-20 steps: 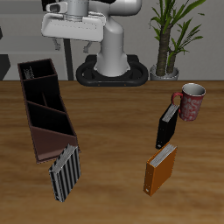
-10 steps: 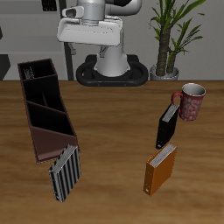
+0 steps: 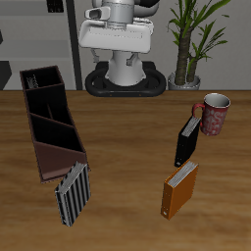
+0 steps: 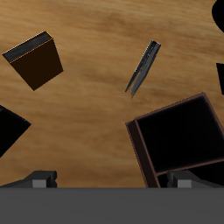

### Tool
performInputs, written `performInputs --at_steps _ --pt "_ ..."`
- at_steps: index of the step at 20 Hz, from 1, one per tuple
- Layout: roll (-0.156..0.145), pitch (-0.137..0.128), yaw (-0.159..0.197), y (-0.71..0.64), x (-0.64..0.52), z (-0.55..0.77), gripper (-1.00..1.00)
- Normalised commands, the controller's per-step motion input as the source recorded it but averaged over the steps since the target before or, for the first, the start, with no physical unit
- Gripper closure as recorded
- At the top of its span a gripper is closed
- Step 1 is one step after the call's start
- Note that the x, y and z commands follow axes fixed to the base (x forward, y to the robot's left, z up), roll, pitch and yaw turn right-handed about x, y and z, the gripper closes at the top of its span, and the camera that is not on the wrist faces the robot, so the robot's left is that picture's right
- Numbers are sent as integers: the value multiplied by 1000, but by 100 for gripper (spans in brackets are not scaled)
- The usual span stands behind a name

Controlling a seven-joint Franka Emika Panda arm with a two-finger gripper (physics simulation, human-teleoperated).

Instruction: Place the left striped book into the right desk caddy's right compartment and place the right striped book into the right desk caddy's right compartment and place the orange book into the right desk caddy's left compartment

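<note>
My gripper hangs high over the back of the table, near my base, with nothing between its 2 fingers; they stand wide apart, 1 at each side of my own view. My arm is folded up tight above the base, wrist pointing down at the wood.

Below me and toward the table's front edge sits the right desk caddy, a long maroon box. Its squarish right compartment is the part closest beneath me, black inside and open. More compartments run on from it toward the front edge. Just past the caddy's sloped end the right striped book stands on edge, touching or nearly touching that end; in my view it shows as a thin sliver.

Well away on the other side, the orange book stands upright on bare wood, with open table all around it. A black book and a mug stand behind it.
</note>
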Motion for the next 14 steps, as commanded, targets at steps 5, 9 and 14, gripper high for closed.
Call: performInputs --at_steps 5,9,14 --pt "23 19 3 29 321 130 -100" --pt "-38 53 -63 -254 498 184 -100" --pt "4 11 -9 -132 276 105 -100"
